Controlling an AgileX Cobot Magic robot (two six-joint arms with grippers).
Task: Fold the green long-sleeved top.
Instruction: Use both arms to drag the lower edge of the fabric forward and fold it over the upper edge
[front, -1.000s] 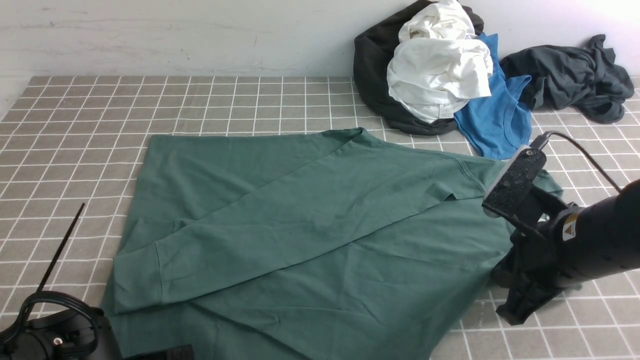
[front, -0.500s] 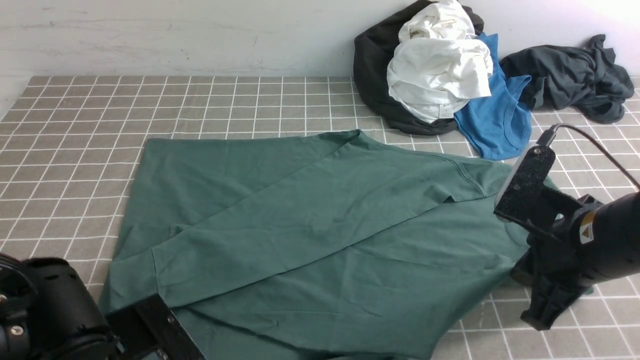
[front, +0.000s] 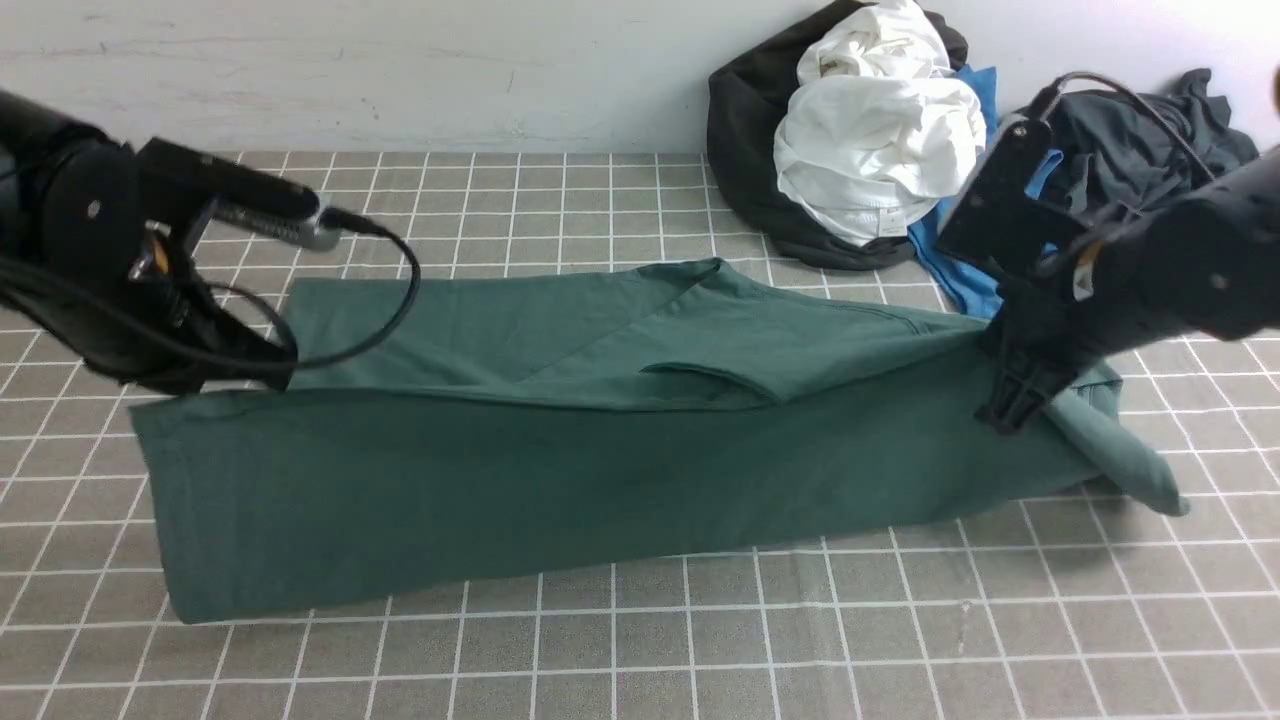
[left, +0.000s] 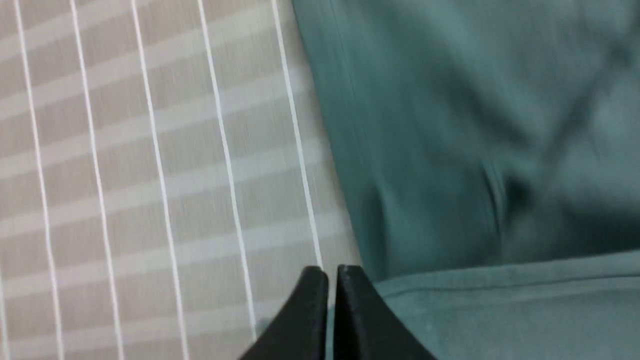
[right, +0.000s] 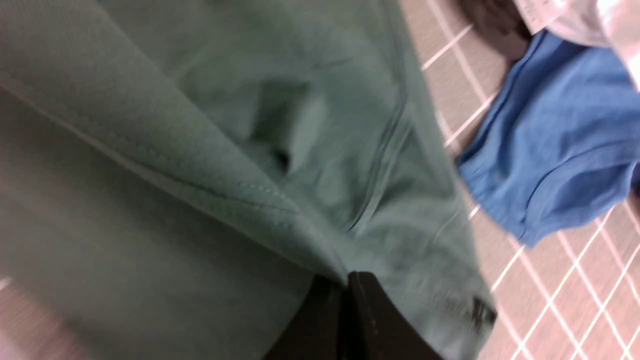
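Two grippers shown, green long-sleeved top (front: 560, 480) pinched in both: left gripper (front: 285, 380) at left of frame, fingers closed on one edge; right gripper (front: 1000, 425) at right of frame, fingers closed on same stretch of cloth. Top hung between them across middle of frame, rear part laid on gridded table (front: 750, 640). White cloth bundle (front: 880, 150) heaped on black garment (front: 740, 130), upper right; blue tank top (front: 955, 270) beside it. Containers: none seen.

No lettering, brand, number or sign can be read anywhere here.
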